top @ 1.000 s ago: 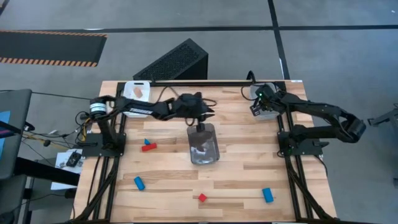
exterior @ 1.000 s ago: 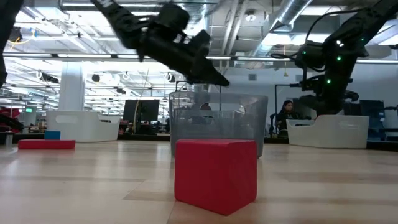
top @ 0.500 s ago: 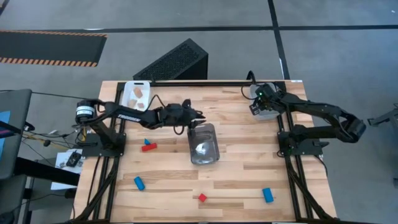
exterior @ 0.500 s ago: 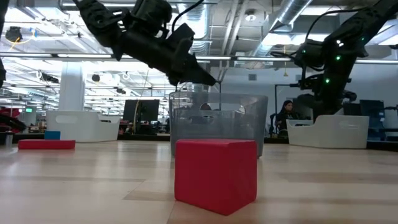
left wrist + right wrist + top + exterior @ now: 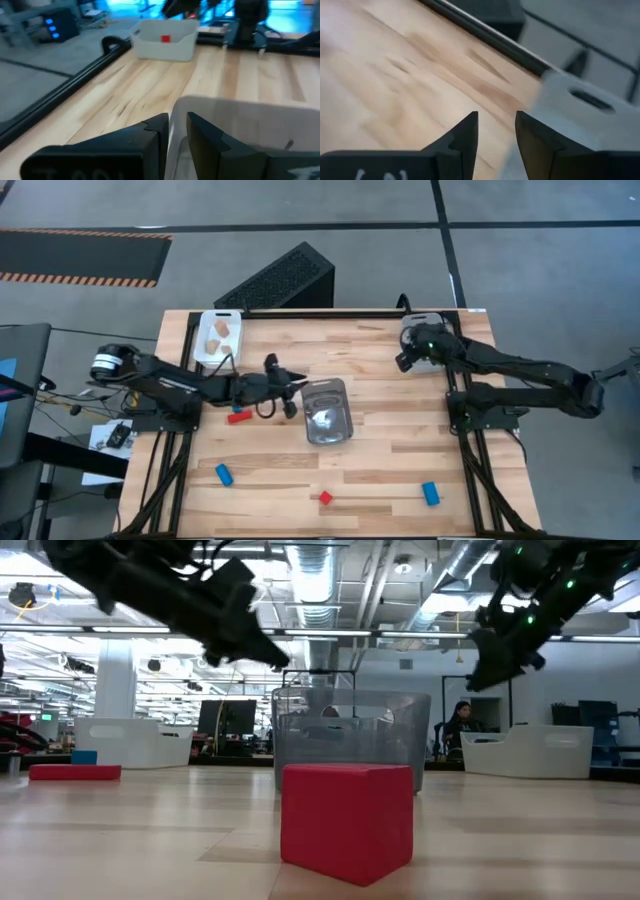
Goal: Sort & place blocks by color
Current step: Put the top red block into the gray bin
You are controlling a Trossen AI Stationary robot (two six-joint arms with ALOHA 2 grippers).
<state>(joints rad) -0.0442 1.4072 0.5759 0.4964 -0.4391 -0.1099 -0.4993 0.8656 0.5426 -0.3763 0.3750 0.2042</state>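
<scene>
No readable writing shows; the left gripper (image 5: 296, 388) is almost shut in the air near the clear tray (image 5: 327, 412) rim; the right gripper (image 5: 402, 363), released, is beside the grey tray (image 5: 420, 326); red and blue blocks (image 5: 238, 417) lie on the table (image 5: 380, 465)

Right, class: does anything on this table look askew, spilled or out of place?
The clear tray in the middle sits slightly turned against the plank lines of the table. Loose red blocks and blue blocks lie scattered, unsorted. Nothing looks spilled or damaged.

Two matte-black jointed arms: the left arm (image 5: 170, 380) carries white lettering and a silver joint cap; the right arm (image 5: 520, 367) shows a green light.
</scene>
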